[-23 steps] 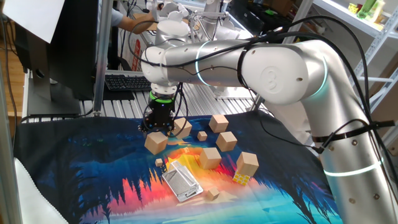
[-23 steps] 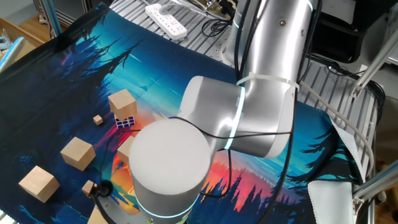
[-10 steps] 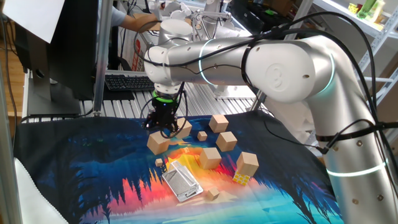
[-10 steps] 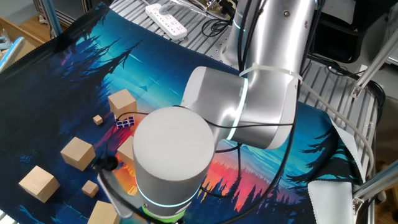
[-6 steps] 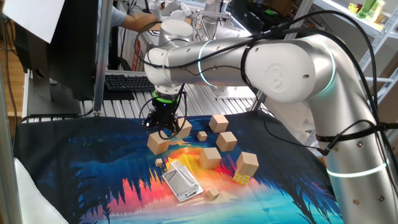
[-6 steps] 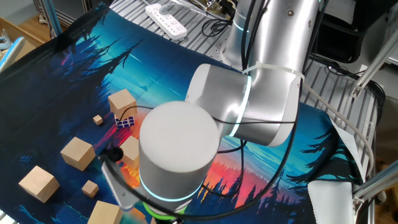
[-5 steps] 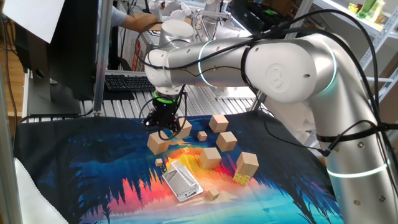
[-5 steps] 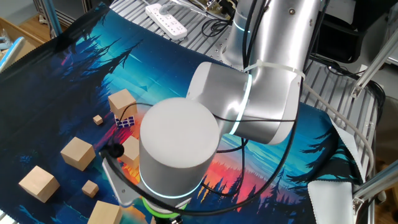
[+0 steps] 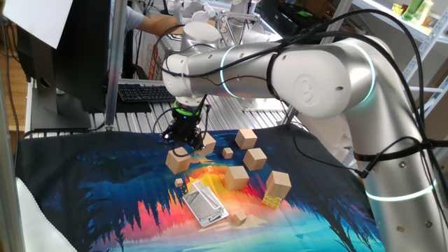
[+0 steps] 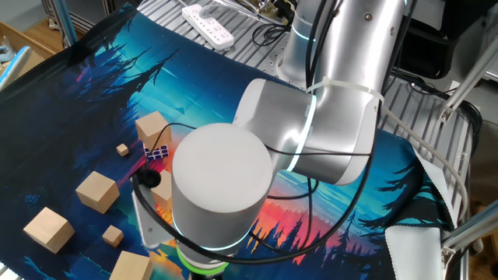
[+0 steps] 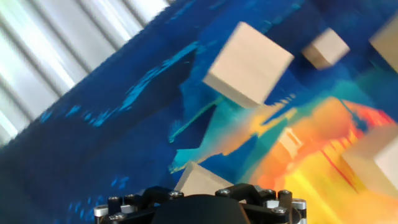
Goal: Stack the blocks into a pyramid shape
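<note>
Hand view shows plain light-tan wooden cubes (image 11: 248, 63) lying loose and unstacked around twelve to three o'clock on the counter (image 9: 105, 189), no pyramid begun, and the end effector's (image 9: 183, 145) grip state I cannot tell.

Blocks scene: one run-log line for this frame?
phase: pre-grasp | end effector: above blocks, holding nothing visible | jaw state: unclear | blocks: scattered on mat, except one on a Rubik's cube | pyramid: not started

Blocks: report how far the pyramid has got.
Done: nothing. The blocks lie scattered singly on the mat, except one on top of a Rubik's cube, none stacked on another. In hand: the gripper hovers above the leftmost block; its jaw state is unclear. Left: the whole pyramid.
</note>
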Controlling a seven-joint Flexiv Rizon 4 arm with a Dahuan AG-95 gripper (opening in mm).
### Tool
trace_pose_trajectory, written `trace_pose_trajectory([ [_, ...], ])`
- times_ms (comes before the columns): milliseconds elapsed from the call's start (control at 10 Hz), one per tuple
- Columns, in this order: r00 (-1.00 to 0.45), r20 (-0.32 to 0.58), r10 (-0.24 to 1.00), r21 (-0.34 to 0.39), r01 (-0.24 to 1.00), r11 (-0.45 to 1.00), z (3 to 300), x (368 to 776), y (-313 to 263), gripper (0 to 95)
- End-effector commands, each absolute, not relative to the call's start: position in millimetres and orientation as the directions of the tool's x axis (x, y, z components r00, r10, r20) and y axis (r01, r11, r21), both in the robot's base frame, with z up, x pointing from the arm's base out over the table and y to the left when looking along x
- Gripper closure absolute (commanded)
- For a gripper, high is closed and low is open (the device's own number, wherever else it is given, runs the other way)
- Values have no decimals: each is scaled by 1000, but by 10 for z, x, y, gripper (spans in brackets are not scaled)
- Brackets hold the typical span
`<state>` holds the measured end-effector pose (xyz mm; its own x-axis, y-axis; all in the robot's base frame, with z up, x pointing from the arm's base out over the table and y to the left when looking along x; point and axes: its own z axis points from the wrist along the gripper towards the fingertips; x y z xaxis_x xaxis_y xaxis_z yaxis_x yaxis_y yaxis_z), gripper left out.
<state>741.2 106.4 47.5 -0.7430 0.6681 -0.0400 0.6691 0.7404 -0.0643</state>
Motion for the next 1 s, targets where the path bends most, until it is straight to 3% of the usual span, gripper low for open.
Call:
trace_pose_trajectory([
  [100,-605,-39,795,-80,795,601,498,7383,1033,0],
  [1000,-499,-37,866,-66,866,496,367,7233,1118,0],
])
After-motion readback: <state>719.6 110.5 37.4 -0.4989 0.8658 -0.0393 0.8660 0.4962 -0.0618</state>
